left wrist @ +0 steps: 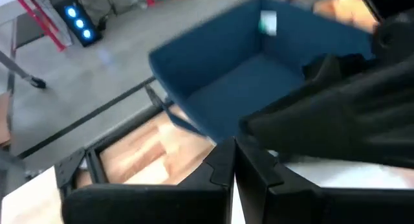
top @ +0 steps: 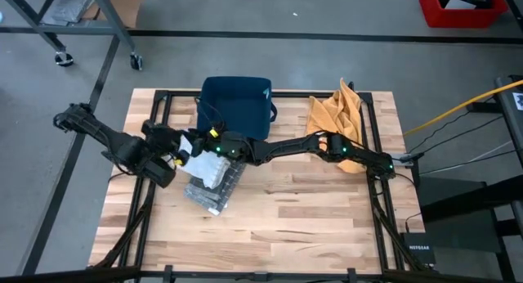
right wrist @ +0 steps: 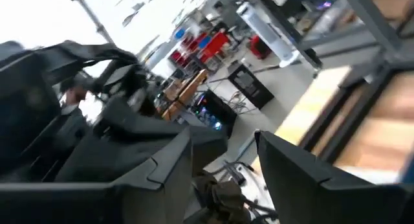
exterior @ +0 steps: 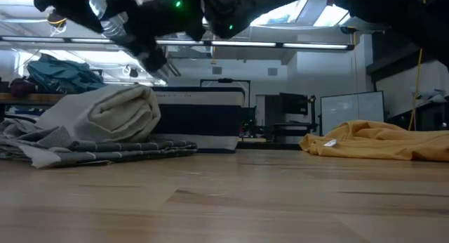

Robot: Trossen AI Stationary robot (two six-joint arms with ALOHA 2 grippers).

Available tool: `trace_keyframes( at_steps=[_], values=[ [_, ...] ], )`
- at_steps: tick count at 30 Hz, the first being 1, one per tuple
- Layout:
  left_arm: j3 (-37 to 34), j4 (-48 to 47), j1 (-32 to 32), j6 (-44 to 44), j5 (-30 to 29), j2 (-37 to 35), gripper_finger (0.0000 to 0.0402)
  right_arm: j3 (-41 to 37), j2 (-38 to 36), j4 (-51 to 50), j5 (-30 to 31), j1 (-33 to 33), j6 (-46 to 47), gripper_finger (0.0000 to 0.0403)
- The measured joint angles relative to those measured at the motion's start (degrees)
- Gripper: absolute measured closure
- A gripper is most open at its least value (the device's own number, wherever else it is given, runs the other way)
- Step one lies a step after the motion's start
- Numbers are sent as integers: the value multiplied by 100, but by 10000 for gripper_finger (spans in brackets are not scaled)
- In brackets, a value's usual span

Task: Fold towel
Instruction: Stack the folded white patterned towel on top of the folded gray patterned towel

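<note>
The grey and white towel [top: 211,183] lies bunched on the table's left half. In the low view it is a rolled lump [exterior: 112,111] resting on flat striped layers [exterior: 119,153]. My left gripper [top: 181,152] hangs above the towel's far end. It is shut [left wrist: 234,169] and points toward the blue bin [left wrist: 259,75]. My right gripper [top: 206,146] reaches across from the right, level and facing the left gripper. It is open [right wrist: 223,156], and a dark crumpled shape I cannot identify shows low between its fingers. Both are clear of the lump.
The blue bin [top: 235,107] stands at the table's far edge behind the towel. An orange cloth [top: 335,113] lies heaped at the far right [exterior: 372,141]. Bare wood [top: 310,217] stretches across the near half of the table. My right arm [top: 327,148] spans the table's middle.
</note>
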Motion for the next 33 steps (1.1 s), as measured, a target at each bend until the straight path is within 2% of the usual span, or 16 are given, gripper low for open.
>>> trace_keyframes(
  at_steps=[4, 6, 8, 11, 15, 19, 21, 26, 30, 33],
  values=[
    [106, -387, -17, -124, -331, -557, 398, 0, -253, -119, -902, -27, -672, 226],
    [106, -385, -23, -41, -135, -844, 398, 0, -345, -381, -1380, -34, -862, 226],
    [106, -385, -24, 211, 327, -1076, 398, 0, -417, -886, -1553, -32, -968, 226],
    [15, -296, -23, 357, 1014, -1302, 398, 2, -469, -1994, -1235, -35, -976, 226],
    [-283, -210, -23, 168, 1651, -1409, 398, -9, -467, -3359, -750, -32, -730, 226],
    [-916, 557, -23, 44, 2200, -1357, 398, -2, -467, -4183, -307, 70, -660, 226],
    [-1254, 1162, -23, 136, 2296, -1298, 398, -4, -468, -4428, -79, 107, -693, 226],
    [-1863, 2536, -23, 183, 2318, -1112, 398, -2, -588, -5460, 50, 95, -733, 226],
    [-2143, 3304, -23, 197, 2330, -917, 398, 0, -650, -6162, 581, 128, -632, 226],
    [-2275, 3675, -23, 214, 2484, -732, 398, 3, -734, -6404, 649, 128, -643, 226]
  ],
)
